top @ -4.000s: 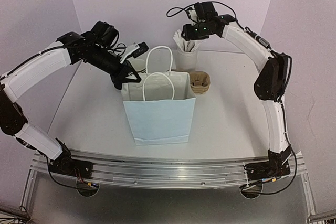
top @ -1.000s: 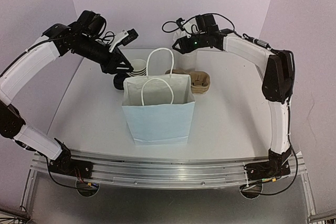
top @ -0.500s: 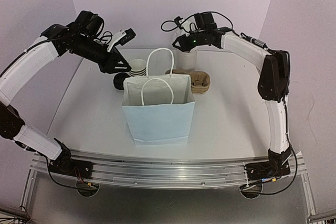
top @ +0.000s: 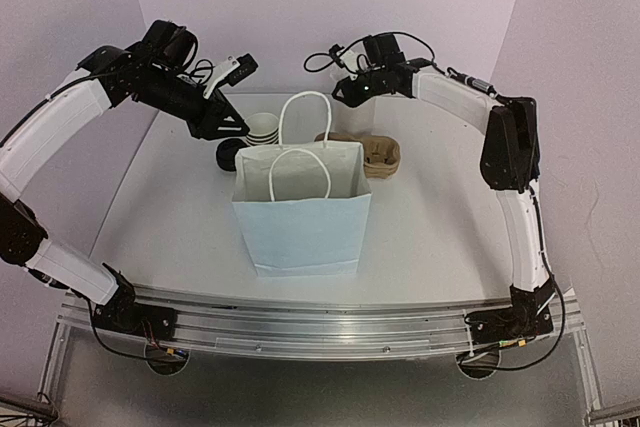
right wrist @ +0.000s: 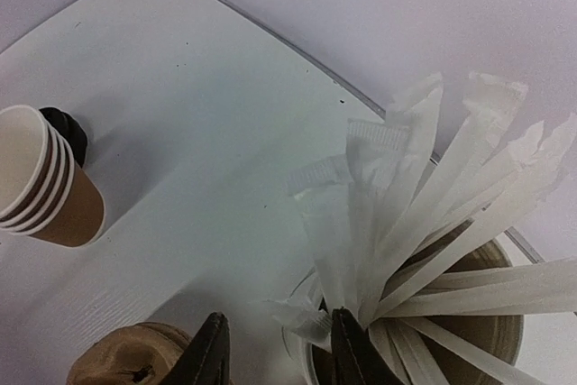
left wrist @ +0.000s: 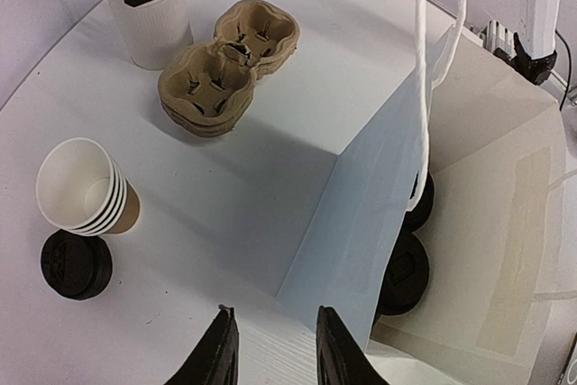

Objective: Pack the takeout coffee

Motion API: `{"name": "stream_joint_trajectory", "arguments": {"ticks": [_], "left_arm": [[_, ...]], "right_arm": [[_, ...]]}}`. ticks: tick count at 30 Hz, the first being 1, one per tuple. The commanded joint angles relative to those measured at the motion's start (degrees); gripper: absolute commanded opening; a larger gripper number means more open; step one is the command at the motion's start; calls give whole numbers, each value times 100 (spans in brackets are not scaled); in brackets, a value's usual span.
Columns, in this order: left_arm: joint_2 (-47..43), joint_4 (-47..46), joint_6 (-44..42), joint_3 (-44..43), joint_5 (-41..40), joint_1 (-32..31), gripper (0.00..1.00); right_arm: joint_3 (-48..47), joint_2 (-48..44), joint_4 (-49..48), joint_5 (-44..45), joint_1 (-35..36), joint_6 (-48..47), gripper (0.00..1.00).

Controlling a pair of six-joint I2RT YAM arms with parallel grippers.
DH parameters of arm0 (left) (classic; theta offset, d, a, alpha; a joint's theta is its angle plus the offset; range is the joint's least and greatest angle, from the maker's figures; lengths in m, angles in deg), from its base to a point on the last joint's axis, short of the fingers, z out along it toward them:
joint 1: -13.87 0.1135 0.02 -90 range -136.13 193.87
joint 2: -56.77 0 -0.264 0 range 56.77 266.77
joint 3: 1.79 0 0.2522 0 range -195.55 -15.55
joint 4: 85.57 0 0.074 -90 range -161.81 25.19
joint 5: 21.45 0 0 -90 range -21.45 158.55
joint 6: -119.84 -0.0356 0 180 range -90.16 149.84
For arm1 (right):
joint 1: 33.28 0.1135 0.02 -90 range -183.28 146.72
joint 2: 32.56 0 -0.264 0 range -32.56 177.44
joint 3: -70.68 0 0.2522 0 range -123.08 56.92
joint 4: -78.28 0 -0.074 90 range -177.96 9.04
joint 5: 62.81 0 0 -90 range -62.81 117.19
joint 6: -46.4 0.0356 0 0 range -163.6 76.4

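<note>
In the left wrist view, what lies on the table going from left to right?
stack of paper cups → white holder of sticks → pulp cup carriers → pale blue paper bag

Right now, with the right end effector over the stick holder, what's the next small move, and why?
Probably close the right end effector on the near ends of the wrapped sticks. Its fingers straddle a few loose paper ends above the white holder, with a visible gap between them, so nothing looks gripped yet. Closing before lifting seems safest.
</note>
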Motion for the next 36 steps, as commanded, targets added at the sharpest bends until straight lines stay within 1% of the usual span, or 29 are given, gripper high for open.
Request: {"name": "stream_joint_trajectory", "arguments": {"ticks": [1,2,3,9,16,21,31,36], "left_arm": [[-59,-134,-26,-91,-31,35,30],[-57,-133,-23,-87,-23,35,30],[-62,-140,-23,-85,-20,39,30],[-122,-162,-24,-47,-8,54,30],[-206,-182,-43,13,-3,70,30],[-270,-222,-63,67,2,79,30],[-348,-243,-43,122,23,99,30],[-386,-236,-45,100,12,113,30]], "right_arm": [[-233,43,70,165,-6,11,20],[-248,35,69,199,-6,27,13],[-265,30,69,215,-6,33,10],[-397,4,69,373,-3,44,0],[-367,-298,69,409,-6,8,0],[-264,-564,68,598,-2,-13,0],[-392,-962,57,588,-18,158,0],[-586,-1280,36,672,-22,428,0]]}}
